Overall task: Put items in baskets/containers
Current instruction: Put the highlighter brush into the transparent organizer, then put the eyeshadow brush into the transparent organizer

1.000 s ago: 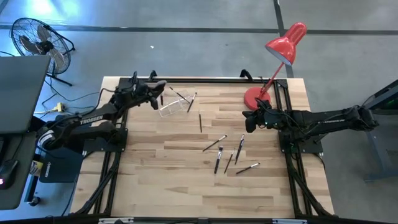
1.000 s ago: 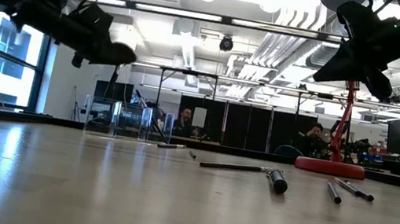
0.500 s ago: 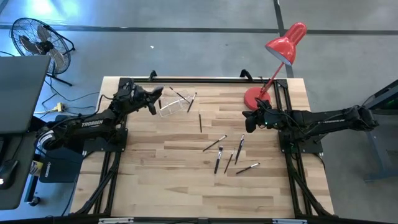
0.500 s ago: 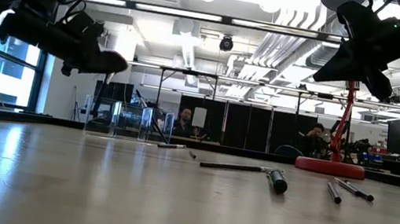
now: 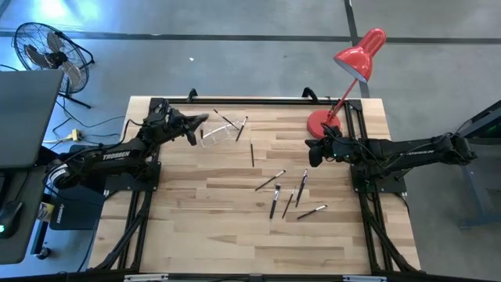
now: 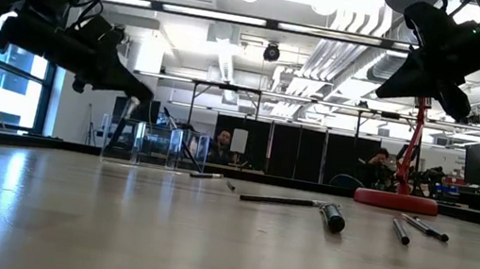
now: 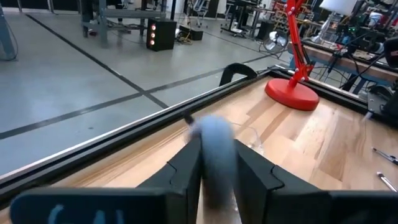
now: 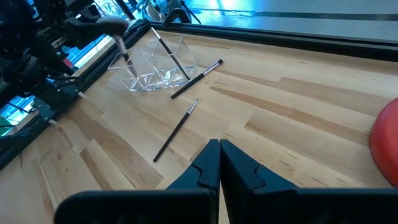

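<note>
A pale wooden counter (image 5: 235, 227) made of long planks, edged by a black metal frame, is seen from above. At its far left end stands a small clear plastic holder (image 5: 216, 135) with faceted walls, nearly colourless. One slim dark brush (image 8: 170, 57) leans inside it, and another brush (image 8: 196, 79) rests on the counter with its tip just beside the holder.

The left claw (image 5: 197, 124) hangs just beside the holder on its left. Its two dark fingers stand slightly apart, and a brush (image 6: 128, 106) with a soft fluffy head sits between them in the left wrist view, blurred. The fingers are letting it go. In the right wrist view this brush stands with its lower end down in the holder.

A thin dark brush (image 5: 252, 153) lies alone near the holder. Five more slim brushes (image 5: 285, 193) lie scattered in the middle of the counter, well apart from the holder.

The right claw (image 5: 315, 153) hovers over the right side of the counter, fingers pressed together and holding nothing. A glossy red desk lamp (image 5: 344, 72) with a round base stands at the far right corner.
</note>
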Controlling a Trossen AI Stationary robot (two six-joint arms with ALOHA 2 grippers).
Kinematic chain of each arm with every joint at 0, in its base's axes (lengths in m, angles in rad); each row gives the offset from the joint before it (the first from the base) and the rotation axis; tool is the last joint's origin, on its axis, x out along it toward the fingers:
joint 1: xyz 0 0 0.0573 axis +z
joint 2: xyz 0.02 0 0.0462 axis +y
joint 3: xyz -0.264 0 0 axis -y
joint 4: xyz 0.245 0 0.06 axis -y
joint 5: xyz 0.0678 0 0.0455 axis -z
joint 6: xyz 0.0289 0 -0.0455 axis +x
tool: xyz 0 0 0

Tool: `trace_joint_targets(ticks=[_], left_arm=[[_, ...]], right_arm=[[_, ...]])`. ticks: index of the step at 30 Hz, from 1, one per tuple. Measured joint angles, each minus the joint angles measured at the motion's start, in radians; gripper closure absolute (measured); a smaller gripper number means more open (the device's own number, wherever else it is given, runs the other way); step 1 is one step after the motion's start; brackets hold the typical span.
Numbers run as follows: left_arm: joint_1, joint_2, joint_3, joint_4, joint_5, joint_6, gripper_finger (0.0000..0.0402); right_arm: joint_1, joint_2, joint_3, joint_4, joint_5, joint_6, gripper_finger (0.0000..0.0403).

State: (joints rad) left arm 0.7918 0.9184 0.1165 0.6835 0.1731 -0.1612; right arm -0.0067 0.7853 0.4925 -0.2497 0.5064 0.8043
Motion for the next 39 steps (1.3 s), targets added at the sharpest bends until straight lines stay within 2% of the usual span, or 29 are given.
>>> trace_joint_targets(ticks=[14, 20, 27, 30, 33, 37, 39], left_arm=[[0.0, 0.0, 0.002, 0.032, 0.019, -0.004, 0.032], [0.0, 0.0, 0.055, 0.032, 0.019, -0.002, 0.0321], [-0.003, 0.0, 0.161, 0.008, 0.084, -0.002, 0.0367], [-0.042, -0.001, 0.228, -0.089, 0.086, -0.004, 0.0395], [-0.129, -0.001, 0.314, -0.272, 0.008, -0.003, 0.0396], [-0.3, 0.004, 0.447, -0.55, -0.185, -0.004, 0.04], [-0.393, 0.024, 0.5, -0.629, -0.281, -0.006, 0.04]], right_arm=[[0.0, 0.0, 0.0, 0.0, 0.0, 0.0, 0.0401], [0.0, 0.0, 0.0, 0.0, 0.005, 0.0, 0.0401], [0.0, 0.0, 0.0, 0.0, 0.007, 0.0, 0.04], [0.0, 0.0, 0.0, 0.0, 0.007, -0.001, 0.0402], [0.0, 0.0, 0.0, 0.0, 0.0, -0.001, 0.0401], [0.0, 0.0, 0.0, 0.0, 0.0, -0.001, 0.0396], [0.0, 0.0, 0.0, 0.0, -0.001, -0.001, 0.0396]])
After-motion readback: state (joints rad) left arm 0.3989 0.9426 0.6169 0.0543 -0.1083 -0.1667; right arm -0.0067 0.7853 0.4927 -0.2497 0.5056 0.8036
